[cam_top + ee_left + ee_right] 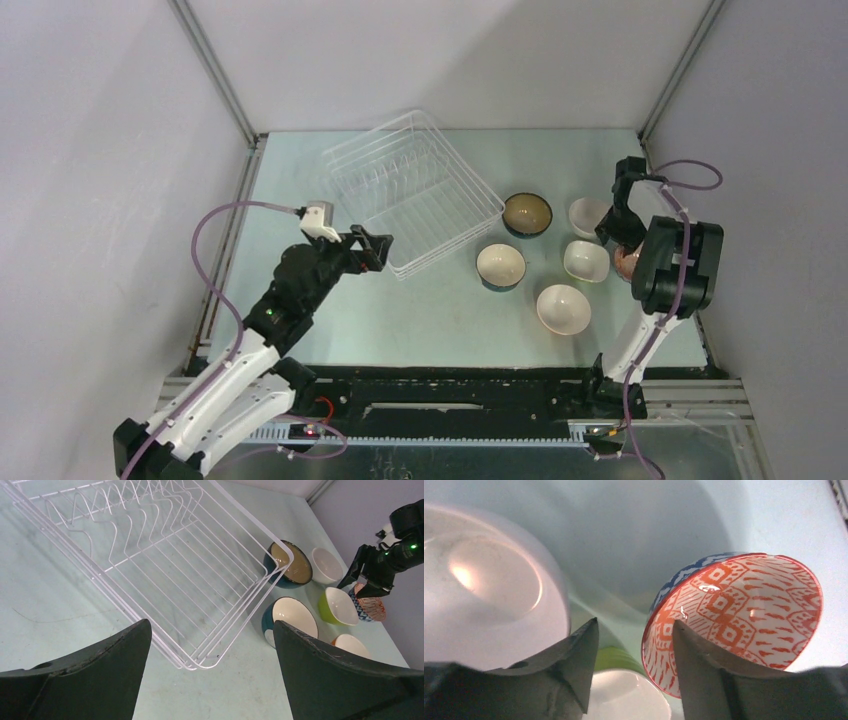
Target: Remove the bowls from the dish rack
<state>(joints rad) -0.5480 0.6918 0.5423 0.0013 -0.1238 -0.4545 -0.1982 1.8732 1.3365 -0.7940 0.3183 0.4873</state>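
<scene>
A white wire dish rack (415, 190) with rows of upright tines sits skewed on the pale green table (440, 330), and no bowl is in it. All six bowls stand on the table to the right of the rack.

A dark blue-green bowl with a brown inside (527, 213) is just beside the rack's right corner. A teal-and-white bowl with a cream inside (500, 265) lies nearer the arms than that one, close to the rack's near right edge. Further from the rack are a plain white bowl (588, 215), a lime green bowl with a white inside (337, 606) and an orange bowl (563, 308). The blue-and-white patterned bowl with an orange-red inside (734, 620) is the furthest from the rack and stands upright on its base.

The right gripper (634, 630) hangs over this patterned bowl. Its jaws are parted, with the bowl's rim between them and a clear gap at one finger; whether the other finger touches the bowl cannot be told.

The left gripper (372, 250) hovers at the rack's near corner with its jaws spread wide, holding nothing.
</scene>
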